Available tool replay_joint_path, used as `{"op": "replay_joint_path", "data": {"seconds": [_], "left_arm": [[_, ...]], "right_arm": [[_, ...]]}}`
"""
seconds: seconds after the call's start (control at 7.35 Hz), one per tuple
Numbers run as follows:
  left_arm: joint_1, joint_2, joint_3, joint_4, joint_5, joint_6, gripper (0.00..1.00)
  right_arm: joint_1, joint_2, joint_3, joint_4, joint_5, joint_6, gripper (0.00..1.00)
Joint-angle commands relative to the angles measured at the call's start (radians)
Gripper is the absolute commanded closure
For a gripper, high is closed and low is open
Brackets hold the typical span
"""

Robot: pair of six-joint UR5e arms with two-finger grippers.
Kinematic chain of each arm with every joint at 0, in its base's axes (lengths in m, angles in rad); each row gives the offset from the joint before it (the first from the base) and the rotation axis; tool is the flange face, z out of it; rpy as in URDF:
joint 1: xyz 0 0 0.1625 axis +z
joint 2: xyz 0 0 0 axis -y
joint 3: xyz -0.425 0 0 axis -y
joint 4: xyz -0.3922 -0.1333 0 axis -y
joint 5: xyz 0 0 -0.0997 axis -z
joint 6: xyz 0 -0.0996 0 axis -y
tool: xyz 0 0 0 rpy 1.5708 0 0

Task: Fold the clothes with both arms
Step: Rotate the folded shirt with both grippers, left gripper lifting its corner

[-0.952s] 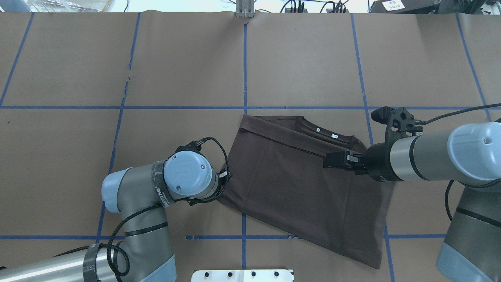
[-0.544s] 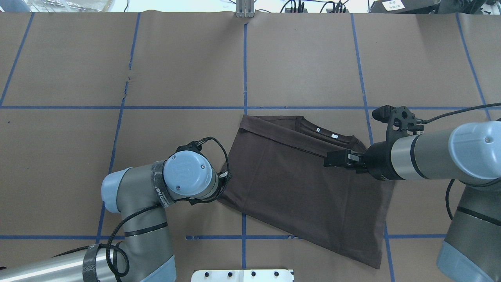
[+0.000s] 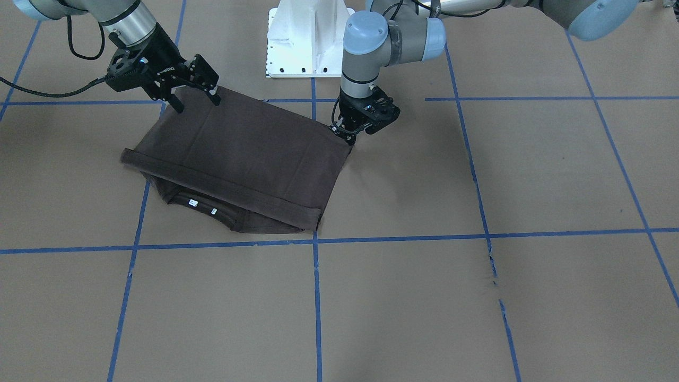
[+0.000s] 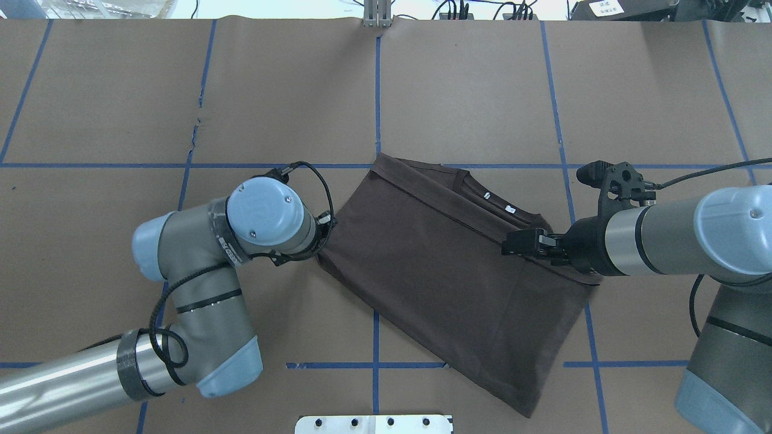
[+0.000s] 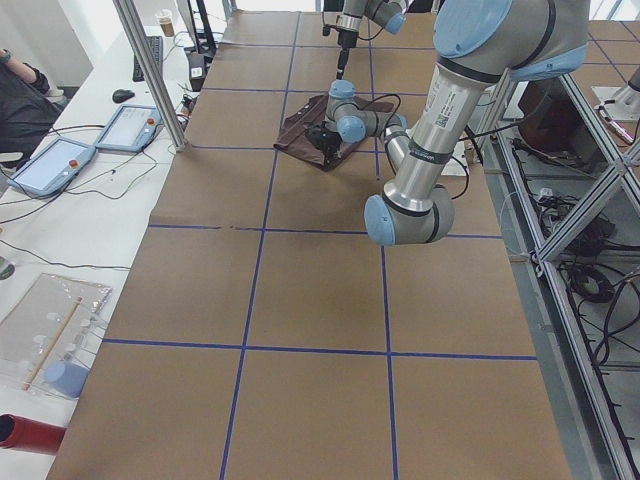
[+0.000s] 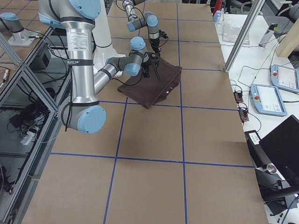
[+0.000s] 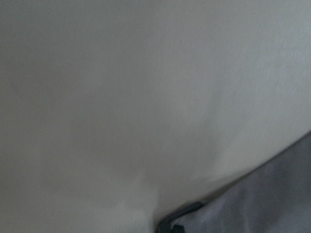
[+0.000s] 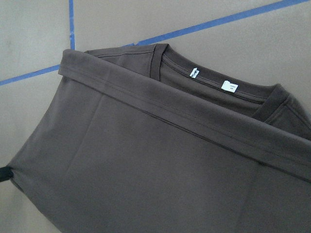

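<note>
The dark brown T-shirt [image 4: 446, 271] lies folded on the brown paper, turned at an angle. Its collar and white neck tags [image 4: 510, 210] show at its far edge. It also shows in the front view [image 3: 238, 154] and the right wrist view [image 8: 146, 160]. My left gripper [image 3: 348, 139] is shut on the shirt's left corner, low at the table; in the overhead view my wrist hides it. My right gripper [image 3: 197, 105] is open, its fingers spread high over the shirt's right edge [image 4: 505, 246], holding nothing. The left wrist view is blurred.
The white pedestal base [image 3: 307, 37] stands at the near table edge, between my arms. Blue tape lines [image 4: 377, 90] divide the paper. A small tear in the paper [image 4: 196, 126] lies at the far left. Side tables with tablets [image 5: 50, 165] stand beyond the far edge.
My left gripper has moved away from me and to the left, dragging the shirt's corner with it. The whole shirt has swung and shifted left. My right gripper has barely moved.
</note>
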Motion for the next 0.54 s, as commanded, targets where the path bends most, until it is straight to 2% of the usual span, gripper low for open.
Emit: {"op": "replay_joint_path", "data": {"seconds": [0.0, 0.14, 0.41], "left_arm": [[-0.118, -0.013, 0.083, -0.014, 0.000, 0.137, 1.00], [-0.166, -0.040, 0.150, -0.078, 0.003, 0.179, 1.00], [-0.221, -0.175, 0.441, -0.272, 0.007, 0.225, 1.00]], "right_arm": [[0.002, -0.002, -0.004, 0.000, -0.004, 0.002, 0.00], [0.005, -0.002, -0.010, 0.000, -0.004, 0.002, 0.00], [0.008, -0.001, -0.020, -0.002, -0.015, 0.002, 0.00]]}}
